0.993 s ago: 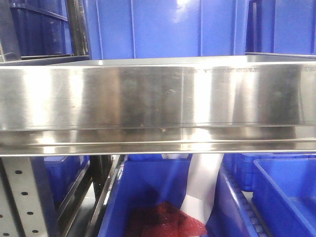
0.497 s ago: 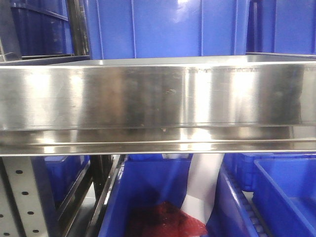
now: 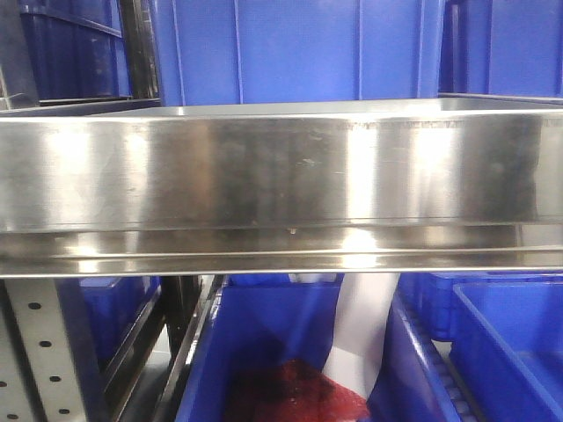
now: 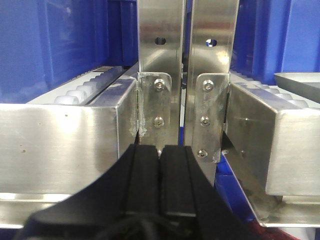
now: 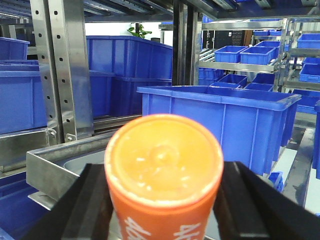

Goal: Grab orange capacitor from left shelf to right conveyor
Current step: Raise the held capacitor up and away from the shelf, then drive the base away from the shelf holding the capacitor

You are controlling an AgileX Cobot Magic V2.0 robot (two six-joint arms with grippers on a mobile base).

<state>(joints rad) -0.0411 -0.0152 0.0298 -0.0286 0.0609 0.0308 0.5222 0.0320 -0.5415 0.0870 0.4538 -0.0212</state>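
Squarely between the two black fingers (image 5: 252, 200) of the right gripper (image 5: 165, 172) sits the orange capacitor (image 5: 164, 155), clamped from both sides with its flat end turned toward the right wrist camera. That end is a glossy, paler orange disc with a thin whitish rim and a faint raised ring at its middle. The side below it is a deeper orange. White print runs along it, but the bottom edge of the view cuts the characters off, so they cannot be read. The rest of the body is out of view, and the spots where the fingers meet it are hidden behind the can itself. Beyond the finger at the left of that view lies a shallow silver tray (image 5: 47, 172), with a perforated steel upright (image 5: 62, 65) past it. Beyond the other finger stands a large blue bin (image 5: 220, 117).

The left gripper (image 4: 160, 152) holds nothing: its fingers (image 4: 142, 175) are pressed together, pad against pad. Just ahead of their tips rise two steel posts (image 4: 161, 60), with roller tracks (image 4: 90, 85) to either side.

From the front camera, the left shelf (image 3: 281, 176) fills the width with its shiny front lip, which blocks any sight of the shelf floor. Under it, a blue crate (image 3: 264, 343) holds something red (image 3: 290, 396) too blurred to identify.
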